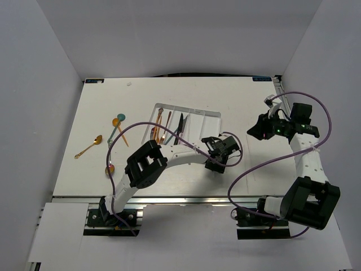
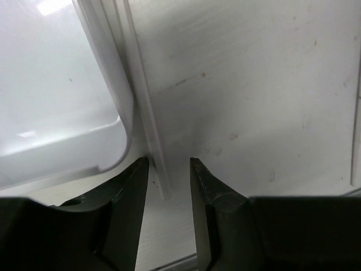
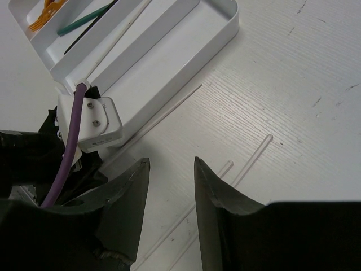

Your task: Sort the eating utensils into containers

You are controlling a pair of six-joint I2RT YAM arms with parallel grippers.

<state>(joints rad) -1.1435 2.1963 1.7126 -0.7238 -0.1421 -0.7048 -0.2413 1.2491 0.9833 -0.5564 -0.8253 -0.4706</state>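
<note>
The white tray (image 1: pixel 211 119) holds orange forks (image 1: pixel 158 131) and black and teal knives (image 1: pixel 179 126) in its left compartments; its right compartment is bare. In the right wrist view the tray (image 3: pixel 217 31) shows an orange fork (image 3: pixel 44 16) and a teal knife (image 3: pixel 84 22). My left gripper (image 1: pixel 214 157) is open at the tray's near right corner (image 2: pixel 121 132). The end of a pale chopstick (image 2: pixel 144 104) lies on the table between its tips (image 2: pixel 169 161), untouched. My right gripper (image 3: pixel 172 161) is open and empty above two more chopsticks (image 3: pixel 251 161). A teal spoon, an orange spoon and a gold spoon (image 1: pixel 88 147) lie to the left.
Another spoon (image 1: pixel 110 168) lies near the left arm's elbow. The left arm's wrist and purple cable (image 3: pixel 93 121) sit close to my right gripper (image 1: pixel 256 130). White walls enclose the table on three sides.
</note>
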